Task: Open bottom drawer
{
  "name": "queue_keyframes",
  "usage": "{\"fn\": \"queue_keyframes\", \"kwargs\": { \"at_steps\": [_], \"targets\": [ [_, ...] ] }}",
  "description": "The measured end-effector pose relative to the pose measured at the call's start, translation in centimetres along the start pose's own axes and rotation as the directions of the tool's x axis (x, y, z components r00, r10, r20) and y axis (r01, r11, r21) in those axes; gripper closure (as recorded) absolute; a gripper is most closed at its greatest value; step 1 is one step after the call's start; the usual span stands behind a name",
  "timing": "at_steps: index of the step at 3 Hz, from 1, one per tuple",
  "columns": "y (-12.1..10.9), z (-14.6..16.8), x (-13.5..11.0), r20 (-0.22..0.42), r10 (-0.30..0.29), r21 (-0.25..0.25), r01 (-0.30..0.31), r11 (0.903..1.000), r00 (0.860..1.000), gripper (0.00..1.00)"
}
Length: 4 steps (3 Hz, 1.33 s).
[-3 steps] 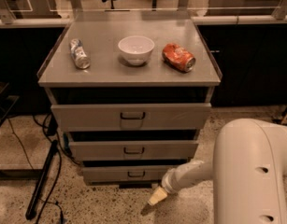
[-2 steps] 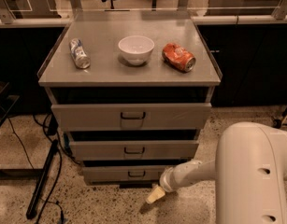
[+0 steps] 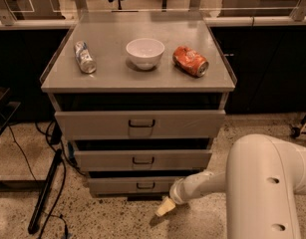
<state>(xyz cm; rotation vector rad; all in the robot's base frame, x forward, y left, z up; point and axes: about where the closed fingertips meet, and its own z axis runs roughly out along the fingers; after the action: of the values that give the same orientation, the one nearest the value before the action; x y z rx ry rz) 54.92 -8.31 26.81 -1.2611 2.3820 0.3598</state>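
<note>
The bottom drawer [image 3: 132,185] is the narrowest grey front of three, low on the cabinet, with a small dark pull handle [image 3: 145,185]. It sits closed, about flush under the middle drawer [image 3: 142,160]. The tall top drawer [image 3: 140,124] is above. My gripper [image 3: 165,207] is at the end of the white arm, just above the floor, a little below and to the right of the bottom drawer's handle, not touching it.
On the cabinet top [image 3: 117,76] lie a crushed silver can [image 3: 84,57], a white bowl [image 3: 145,53] and a crushed orange can [image 3: 191,60]. A dark stand leg and cables [image 3: 45,195] lie on the floor at left. My arm's white housing [image 3: 269,188] fills the lower right.
My gripper has edged slightly down and towards the bottom drawer. The drawers and the things on top have not moved.
</note>
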Motion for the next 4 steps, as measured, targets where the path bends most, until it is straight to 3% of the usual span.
{"fn": "queue_keyframes", "kwargs": {
  "at_steps": [3,4],
  "targets": [
    [-3.2,3.7,-0.2,-0.038,-0.023,0.025,0.024,0.9994,0.999,0.0],
    [-5.3,8.9,-0.2,-0.105,-0.047,0.031,0.05,0.9983,0.993,0.0]
  ]
}}
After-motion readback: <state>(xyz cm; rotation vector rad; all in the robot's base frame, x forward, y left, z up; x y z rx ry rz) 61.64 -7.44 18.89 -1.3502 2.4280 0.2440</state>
